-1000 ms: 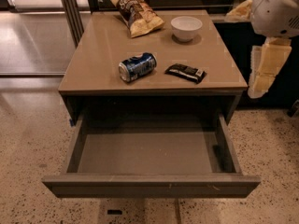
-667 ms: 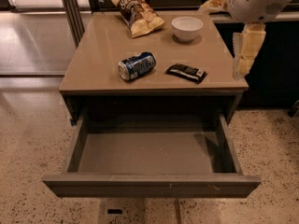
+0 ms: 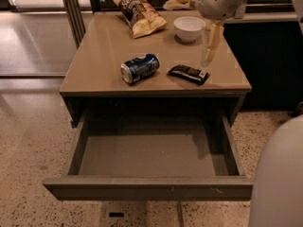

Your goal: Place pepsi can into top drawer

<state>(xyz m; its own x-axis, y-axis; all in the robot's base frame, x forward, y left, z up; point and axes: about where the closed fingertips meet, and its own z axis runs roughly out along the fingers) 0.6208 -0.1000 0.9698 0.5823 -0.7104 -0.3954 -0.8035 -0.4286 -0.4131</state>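
Note:
The pepsi can, blue with white markings, lies on its side near the middle of the brown table. The top drawer below the tabletop is pulled out, and its bare grey interior holds nothing. My gripper hangs pointing down over the right part of the table, above and just right of a black snack bar wrapper. It is well to the right of the can and holds nothing that I can see.
A chip bag lies at the table's back and a white bowl stands at the back right, just behind my gripper. Metal posts stand at the left. A dark cabinet is to the right. A pale robot part fills the lower right corner.
My gripper has moved left, from beyond the table's right edge to over the tabletop near the snack bar. The can and drawer have not moved.

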